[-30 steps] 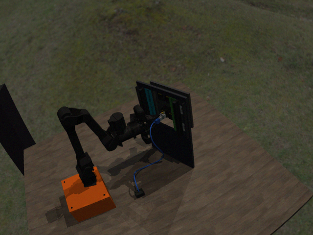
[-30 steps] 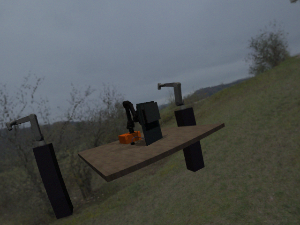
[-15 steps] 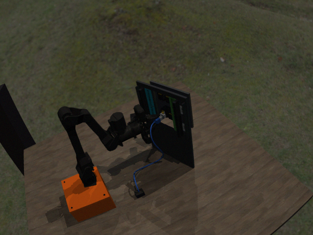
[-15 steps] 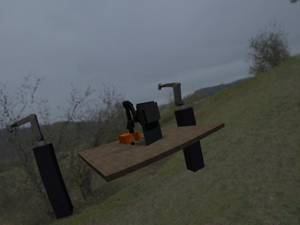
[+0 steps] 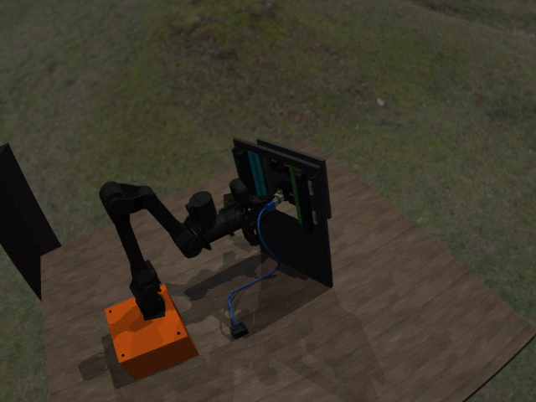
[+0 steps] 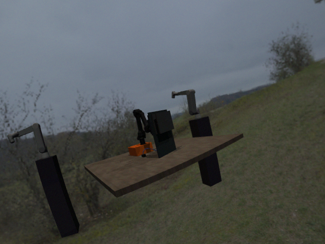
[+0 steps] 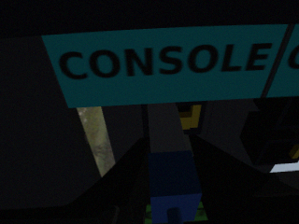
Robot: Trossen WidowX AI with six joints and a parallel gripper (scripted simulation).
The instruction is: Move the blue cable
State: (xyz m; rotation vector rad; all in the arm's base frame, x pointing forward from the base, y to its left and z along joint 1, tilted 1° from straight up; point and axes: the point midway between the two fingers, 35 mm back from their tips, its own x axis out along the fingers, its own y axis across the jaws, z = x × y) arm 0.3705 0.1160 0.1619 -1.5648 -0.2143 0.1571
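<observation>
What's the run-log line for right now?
black parallel-jaw hand: shut on blue-and-grey cable plug | place: just below teal CONSOLE label in wrist view | seating: cannot tell | release: not done
</observation>
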